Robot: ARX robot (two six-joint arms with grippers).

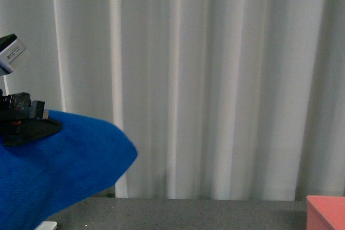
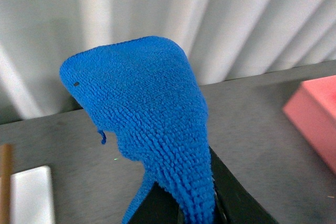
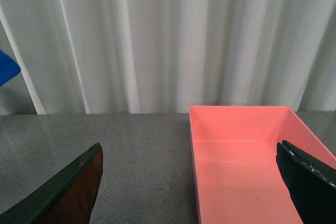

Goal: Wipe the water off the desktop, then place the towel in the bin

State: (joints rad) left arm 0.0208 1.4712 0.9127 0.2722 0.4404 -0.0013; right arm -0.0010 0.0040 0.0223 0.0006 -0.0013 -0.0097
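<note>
My left gripper [image 2: 195, 211] pinches a bunched fold of the bright royal-blue fluffy terry towel [image 2: 149, 114], which hangs above the dark grey speckled desktop [image 3: 142, 150] and looks soft, light and floppy, while my right gripper [image 3: 189, 182] is spread wide near the salmon-pink plastic bin [image 3: 239, 109].

My front camera faces the curtain [image 1: 215, 79], the bin [image 1: 326, 212] low at its right; both wrist cameras share that bin, the right one close above it.

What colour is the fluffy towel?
The towel is bright blue, clearest in the left wrist view.
</note>
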